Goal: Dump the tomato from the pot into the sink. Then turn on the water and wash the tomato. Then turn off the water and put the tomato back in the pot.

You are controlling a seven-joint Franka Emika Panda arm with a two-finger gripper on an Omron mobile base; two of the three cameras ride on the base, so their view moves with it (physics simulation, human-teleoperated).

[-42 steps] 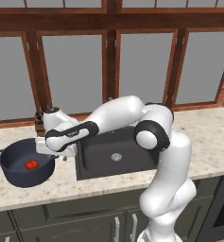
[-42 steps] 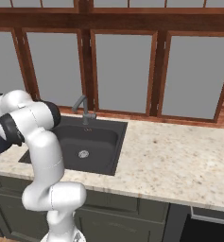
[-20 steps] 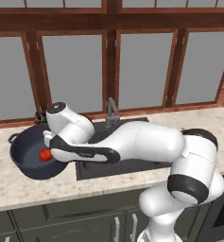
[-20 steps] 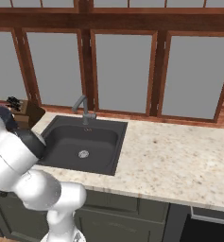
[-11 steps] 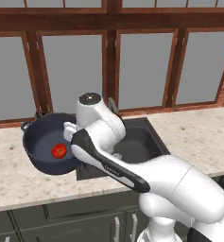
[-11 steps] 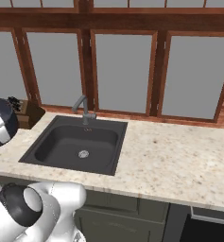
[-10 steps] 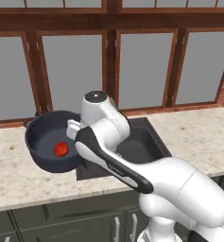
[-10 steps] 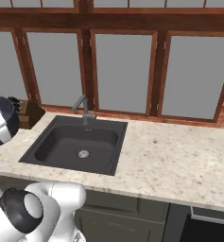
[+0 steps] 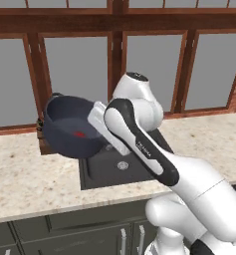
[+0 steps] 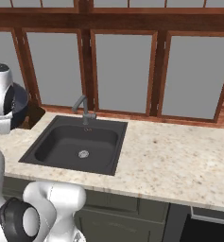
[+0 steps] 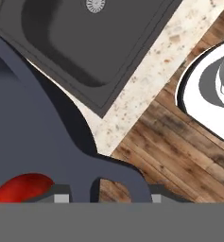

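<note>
Red tomato [image 9: 78, 134] is sitting low inside the pot [image 9: 69, 127], pretty much against the bottom wall since the pot is tipped toward the sink in the left base view. In the hand view the tomato [image 11: 20, 187] peeks out at the lower left, just left of the pot's loop handle [image 11: 114, 182], so it's right beside the gripper [image 11: 106, 198] with only the pot wall and rim between them.

The pot is lifted off the counter [image 9: 25, 177], held up in the air just left of the sink [image 9: 120, 164] and overlapping the sink's left edge from that angle. The gripper is clamped on the pot at the loop handle side; the finger tips themselves are mostly cut off at the bottom of the hand view, but the handle sits right between them, so I'd call it a grip on the pot rather than loose jaws.

From the right base view the pot [image 10: 20, 108] shows as a dark curve behind the arm, left of the sink [image 10: 75, 142]. The faucet [image 10: 83, 109] stands at the back edge of the sink, and the silver drain [image 10: 83, 153] is in the sink's middle. Wooden floor [image 11: 179, 156] shows past the counter edge in the hand view.
</note>
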